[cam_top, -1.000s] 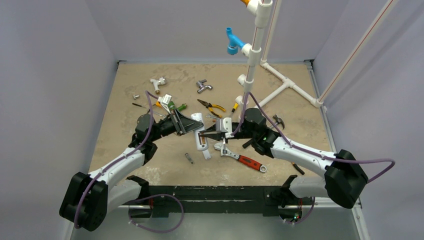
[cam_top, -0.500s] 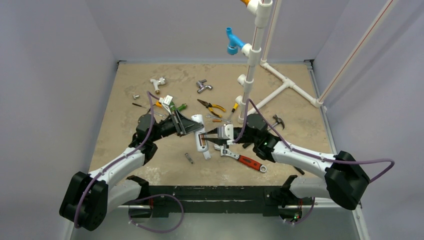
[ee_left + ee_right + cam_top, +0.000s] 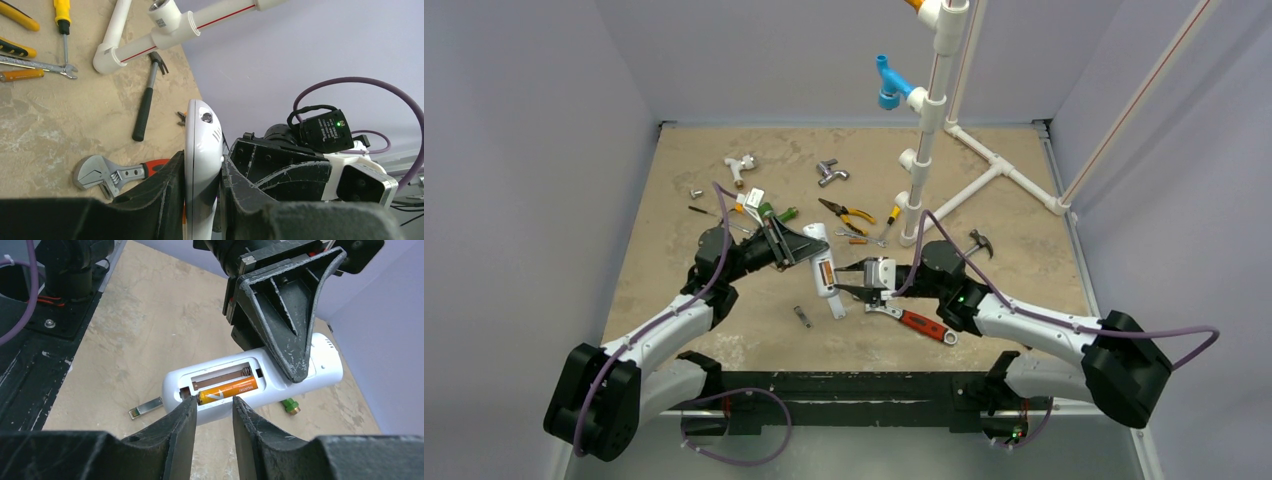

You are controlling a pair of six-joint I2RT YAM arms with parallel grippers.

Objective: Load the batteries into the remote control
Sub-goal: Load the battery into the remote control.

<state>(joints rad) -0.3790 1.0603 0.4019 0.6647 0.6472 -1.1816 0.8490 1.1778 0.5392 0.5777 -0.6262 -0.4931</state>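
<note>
My left gripper is shut on the white remote control and holds it above the table, open back facing my right gripper. In the right wrist view one orange battery lies in the near slot of the remote; the far slot shows only its spring. My right gripper is open and empty, fingertips just short of the battery's end. In the left wrist view the remote is edge-on between the fingers. A second small orange cylinder, seemingly the other battery, lies on the table behind.
A red-handled adjustable wrench lies under my right arm. A small white piece and a grey metal piece lie near the remote. Yellow-handled pliers, a hammer and a white pipe frame stand farther back.
My right gripper has drawn back from the remote toward the near right, leaving the orange battery in the compartment. My left arm has barely moved.
</note>
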